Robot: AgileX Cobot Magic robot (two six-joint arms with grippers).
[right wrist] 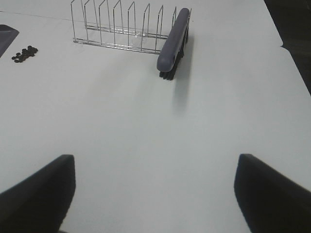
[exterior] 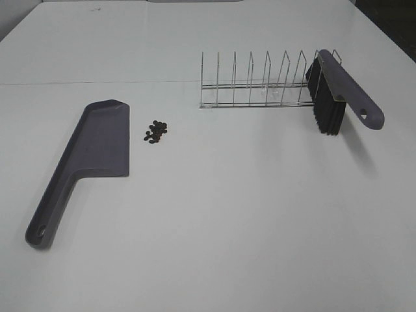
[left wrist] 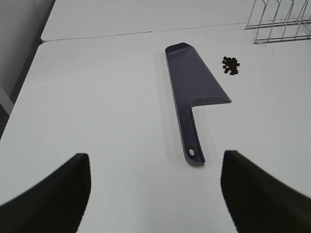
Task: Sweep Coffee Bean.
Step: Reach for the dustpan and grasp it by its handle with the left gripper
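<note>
A small pile of dark coffee beans (exterior: 156, 132) lies on the white table just right of the purple-grey dustpan (exterior: 91, 153), which lies flat with its handle toward the near left. The beans (left wrist: 231, 65) and dustpan (left wrist: 192, 92) also show in the left wrist view. A purple-grey brush (exterior: 335, 91) with black bristles rests at the right end of a wire rack (exterior: 260, 84). My left gripper (left wrist: 155, 194) is open and empty, short of the dustpan's handle. My right gripper (right wrist: 155, 194) is open and empty, well short of the brush (right wrist: 173, 41). Neither gripper shows in the exterior high view.
The wire rack (right wrist: 121, 26) stands at the back of the table with several upright dividers. A seam (exterior: 97, 82) between two table tops runs across the back. The table's left edge (left wrist: 29, 73) lies beside the dustpan side, and its right edge (right wrist: 286, 53) is past the brush.
</note>
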